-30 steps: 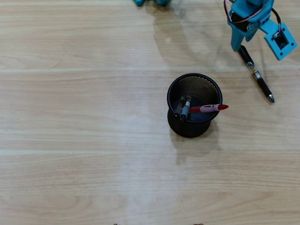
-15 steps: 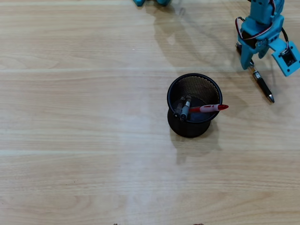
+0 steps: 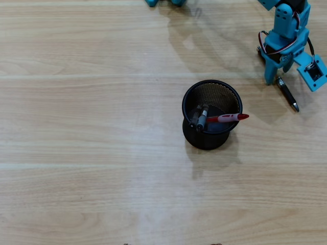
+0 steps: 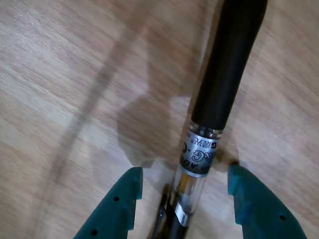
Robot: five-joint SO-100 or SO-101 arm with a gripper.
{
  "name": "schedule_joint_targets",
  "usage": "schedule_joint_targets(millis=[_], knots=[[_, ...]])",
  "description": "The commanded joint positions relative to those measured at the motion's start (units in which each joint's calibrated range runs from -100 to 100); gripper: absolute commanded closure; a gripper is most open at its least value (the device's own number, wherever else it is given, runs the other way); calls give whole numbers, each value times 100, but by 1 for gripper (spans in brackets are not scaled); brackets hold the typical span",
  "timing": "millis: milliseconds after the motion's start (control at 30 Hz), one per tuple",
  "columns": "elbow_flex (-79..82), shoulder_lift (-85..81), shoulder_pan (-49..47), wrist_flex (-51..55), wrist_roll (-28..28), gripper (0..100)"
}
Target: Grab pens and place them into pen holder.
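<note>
A black pen [image 3: 287, 94] with a clear barrel lies flat on the wooden table at the upper right of the overhead view. My teal gripper [image 3: 274, 77] stands right over its middle. In the wrist view the pen [image 4: 219, 94] runs between my two teal fingertips [image 4: 124, 199], which straddle its clear barrel with gaps on both sides; the gripper [image 4: 185, 185] is open and low at the table. The black mesh pen holder [image 3: 212, 95] stands mid-table, lower left of the gripper. It holds two dark pens [image 3: 199, 117] and a red pen [image 3: 228, 118] leaning over its right rim.
The teal arm base [image 3: 163, 2] shows at the top edge of the overhead view. Light wood tabletop [image 3: 92, 153] stretches wide to the left and below the holder.
The gripper has moved right and down along the black pen, settling over its barrel. The pen and the holder with its contents have not moved.
</note>
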Motion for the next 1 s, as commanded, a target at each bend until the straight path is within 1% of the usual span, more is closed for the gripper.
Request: schedule_joint_targets(millis=[0, 133, 167, 200, 267, 300, 333, 400, 533, 633, 767, 900, 967], knots=[[263, 0, -23, -334, -39, 80], [869, -76, -7, -867, -8, 81], [1005, -84, 17, -1004, -3, 82], [1078, -93, 41, -1133, 8, 86], [1168, -93, 57, -1297, 24, 98], [1186, -93, 65, -1340, 71, 99], [1177, -118, 90, -1348, 133, 97], [1186, -194, 114, -1348, 191, 99], [1231, -405, 219, -1340, 280, 98], [1105, -836, 404, -1340, 557, 98], [607, -1885, 831, -1271, 1022, 98], [-208, -2823, 1501, -1322, 1634, 98], [-570, -3169, 1920, -1288, 1770, 98]])
